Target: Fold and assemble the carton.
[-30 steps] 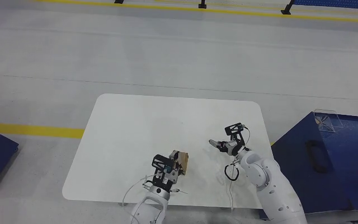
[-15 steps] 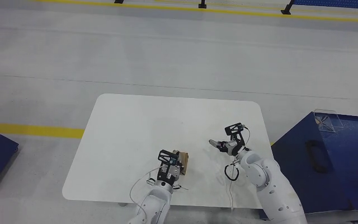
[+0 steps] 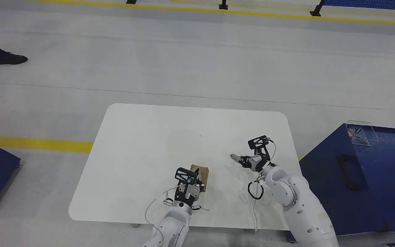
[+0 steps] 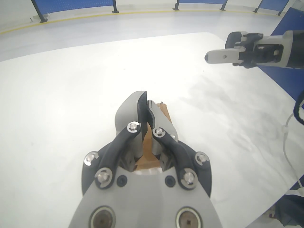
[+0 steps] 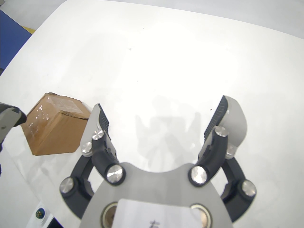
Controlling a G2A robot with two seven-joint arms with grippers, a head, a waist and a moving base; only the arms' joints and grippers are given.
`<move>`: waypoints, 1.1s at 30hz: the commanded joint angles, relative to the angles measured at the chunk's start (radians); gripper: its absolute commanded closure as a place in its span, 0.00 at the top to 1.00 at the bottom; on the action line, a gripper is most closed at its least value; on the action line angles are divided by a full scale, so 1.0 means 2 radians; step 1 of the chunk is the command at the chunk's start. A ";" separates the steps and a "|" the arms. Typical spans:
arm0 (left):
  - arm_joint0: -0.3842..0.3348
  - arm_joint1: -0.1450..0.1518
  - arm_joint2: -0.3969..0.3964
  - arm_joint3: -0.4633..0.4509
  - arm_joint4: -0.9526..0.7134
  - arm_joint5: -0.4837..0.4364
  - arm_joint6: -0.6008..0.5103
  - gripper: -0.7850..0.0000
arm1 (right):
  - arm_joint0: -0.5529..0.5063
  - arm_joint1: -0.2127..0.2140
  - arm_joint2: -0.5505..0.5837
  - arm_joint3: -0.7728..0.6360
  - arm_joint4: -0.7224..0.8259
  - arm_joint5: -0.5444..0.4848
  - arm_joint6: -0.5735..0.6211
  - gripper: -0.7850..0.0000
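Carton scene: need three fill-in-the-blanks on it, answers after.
1. The carton, ___ in colour, rests on the white table.
2. The right gripper is ___ and holds nothing.
3. The gripper closer to the carton is the ___ one.
Missing words: brown; open; left.

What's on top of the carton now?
Shiny tape lies across the closed top of the carton. The left gripper, shut, hangs over one edge; contact is unclear. The inside is covered.

White table (image 3: 154, 136); blue platform (image 3: 370, 204) beside it; yellow floor line (image 3: 43, 144).
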 commanded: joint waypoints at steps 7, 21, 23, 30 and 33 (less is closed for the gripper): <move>-0.002 -0.004 0.006 0.012 -0.015 0.015 0.031 0.00 | 0.000 0.000 0.000 0.000 0.000 0.000 0.000 1.00; 0.038 -0.006 0.019 -0.099 0.032 0.090 0.235 0.00 | 0.000 0.000 0.000 0.000 0.000 0.000 0.000 1.00; 0.038 -0.006 0.019 -0.099 0.032 0.090 0.235 1.00 | 0.000 0.000 0.000 0.000 0.000 0.000 0.000 1.00; 0.038 -0.006 0.019 -0.099 0.032 0.090 0.234 0.38 | 0.000 0.000 0.000 0.000 0.000 0.000 0.000 1.00; 0.038 -0.006 0.019 -0.099 0.032 0.090 0.235 0.60 | 0.000 0.000 0.000 0.000 0.000 0.000 0.000 1.00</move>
